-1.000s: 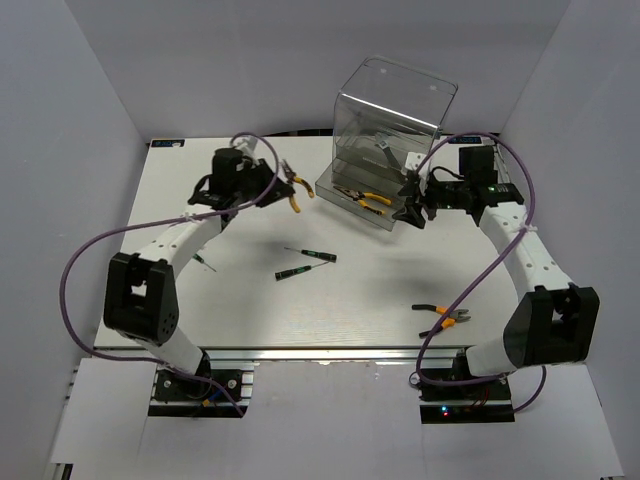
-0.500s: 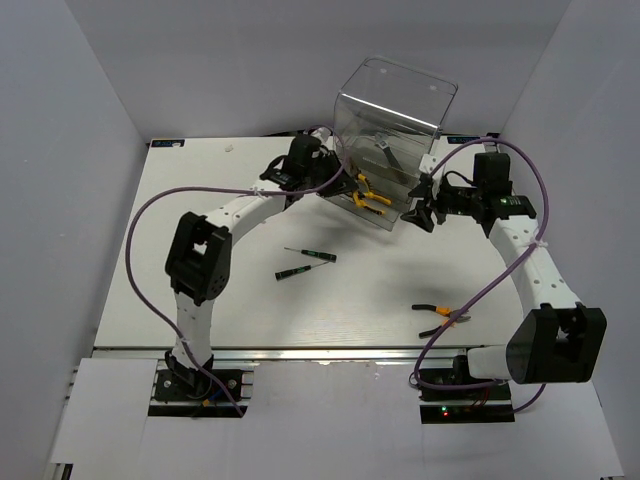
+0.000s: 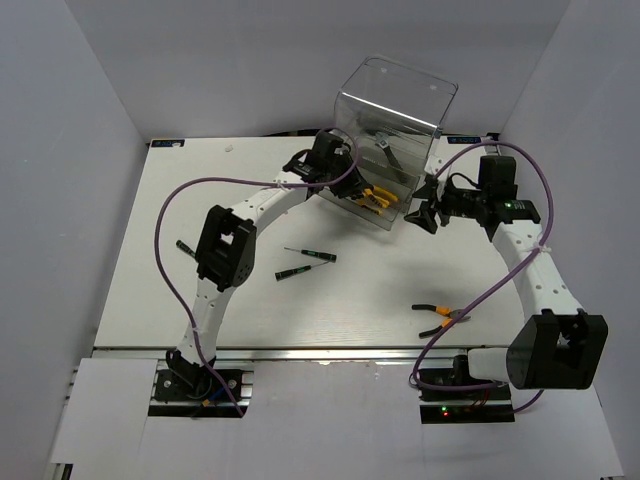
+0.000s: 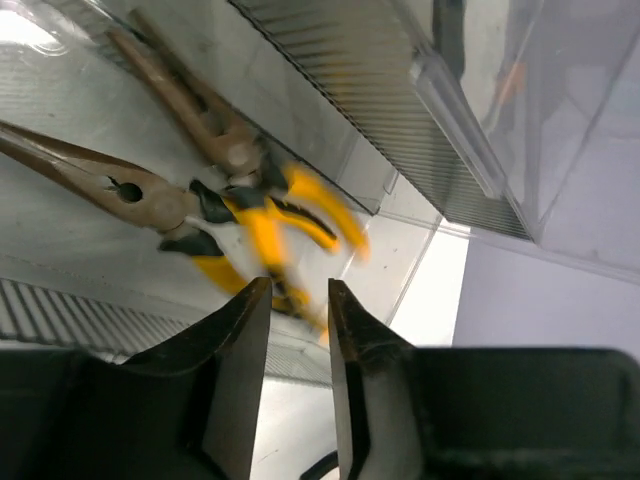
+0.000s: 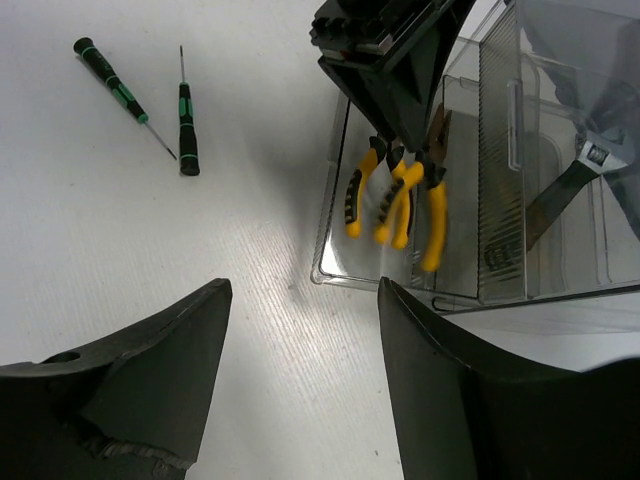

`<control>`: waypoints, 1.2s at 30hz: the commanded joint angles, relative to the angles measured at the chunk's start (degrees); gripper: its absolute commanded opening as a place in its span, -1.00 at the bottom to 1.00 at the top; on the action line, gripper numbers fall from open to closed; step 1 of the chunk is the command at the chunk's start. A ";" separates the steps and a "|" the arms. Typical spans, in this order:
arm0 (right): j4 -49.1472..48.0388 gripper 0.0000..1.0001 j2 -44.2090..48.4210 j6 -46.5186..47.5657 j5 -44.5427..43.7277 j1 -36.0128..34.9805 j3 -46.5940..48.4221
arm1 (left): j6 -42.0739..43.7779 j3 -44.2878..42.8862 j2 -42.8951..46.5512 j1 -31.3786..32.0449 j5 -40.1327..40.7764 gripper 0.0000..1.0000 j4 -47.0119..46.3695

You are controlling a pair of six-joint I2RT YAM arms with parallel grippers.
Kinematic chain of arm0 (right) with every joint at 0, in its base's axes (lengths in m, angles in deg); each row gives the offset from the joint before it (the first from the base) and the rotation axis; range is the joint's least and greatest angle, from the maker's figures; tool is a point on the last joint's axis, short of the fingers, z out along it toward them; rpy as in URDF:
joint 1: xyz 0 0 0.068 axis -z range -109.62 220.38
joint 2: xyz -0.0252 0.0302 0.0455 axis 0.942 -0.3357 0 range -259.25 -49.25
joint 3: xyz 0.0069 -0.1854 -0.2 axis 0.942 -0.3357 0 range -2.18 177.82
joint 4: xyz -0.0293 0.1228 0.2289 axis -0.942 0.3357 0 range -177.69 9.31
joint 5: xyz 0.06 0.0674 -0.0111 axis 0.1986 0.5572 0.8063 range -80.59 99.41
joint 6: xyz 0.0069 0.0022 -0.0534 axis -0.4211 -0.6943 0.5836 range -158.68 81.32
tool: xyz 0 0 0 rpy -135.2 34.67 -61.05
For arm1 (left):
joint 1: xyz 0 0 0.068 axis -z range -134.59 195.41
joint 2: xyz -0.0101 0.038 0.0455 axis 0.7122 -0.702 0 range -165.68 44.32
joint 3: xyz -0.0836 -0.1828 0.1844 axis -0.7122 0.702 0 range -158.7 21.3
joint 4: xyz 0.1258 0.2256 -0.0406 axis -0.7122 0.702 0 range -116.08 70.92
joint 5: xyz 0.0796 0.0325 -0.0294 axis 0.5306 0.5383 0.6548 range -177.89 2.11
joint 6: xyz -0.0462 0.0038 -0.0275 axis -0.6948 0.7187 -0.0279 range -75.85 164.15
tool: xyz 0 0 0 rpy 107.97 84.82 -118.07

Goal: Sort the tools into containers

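Pliers (image 4: 258,222) in drawer (image 5: 332,190); left end effector (image 4: 298,288) hovers above, parted.

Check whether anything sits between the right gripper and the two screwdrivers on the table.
Nothing visible does. In the right wrist view, only bare table lies between the right gripper and the two screwdrivers. The open drawer sits off to the side, out of that path.

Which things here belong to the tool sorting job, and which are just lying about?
Job: drawer cabinet, yellow pliers, wrench, one screwdriver, second screwdriver, orange-handled cutters.
Lying about: purple cables, table.
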 commanded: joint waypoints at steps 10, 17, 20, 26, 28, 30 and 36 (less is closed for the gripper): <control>16.78 0.43 -0.95 22.17 6.01 0.48 0.88 | 2.09 -2.66 5.55 -0.16 0.06 0.09 -1.40; 35.78 0.49 -1.57 45.24 -0.74 -0.48 -2.54 | 11.48 13.14 20.83 -1.56 2.35 0.22 -8.43; 33.26 0.48 -0.34 39.16 -7.77 -1.62 -7.98 | 14.74 25.61 30.94 -3.14 4.63 0.38 -10.46; 27.89 0.45 4.40 29.99 -17.88 -4.09 -19.23 | 13.71 51.19 52.73 -10.34 8.68 0.62 -12.04; 24.48 0.44 5.72 24.63 -21.40 -4.70 -21.25 | 12.91 55.94 59.75 -13.59 7.89 0.63 -11.69; 23.14 0.44 7.04 21.19 -23.86 -4.97 -23.37 | 13.00 61.22 63.81 -14.74 8.85 0.68 -10.29; 16.20 0.44 10.64 16.97 -30.89 -7.25 -29.69 | 12.39 68.00 74.02 -15.54 14.04 0.79 -7.12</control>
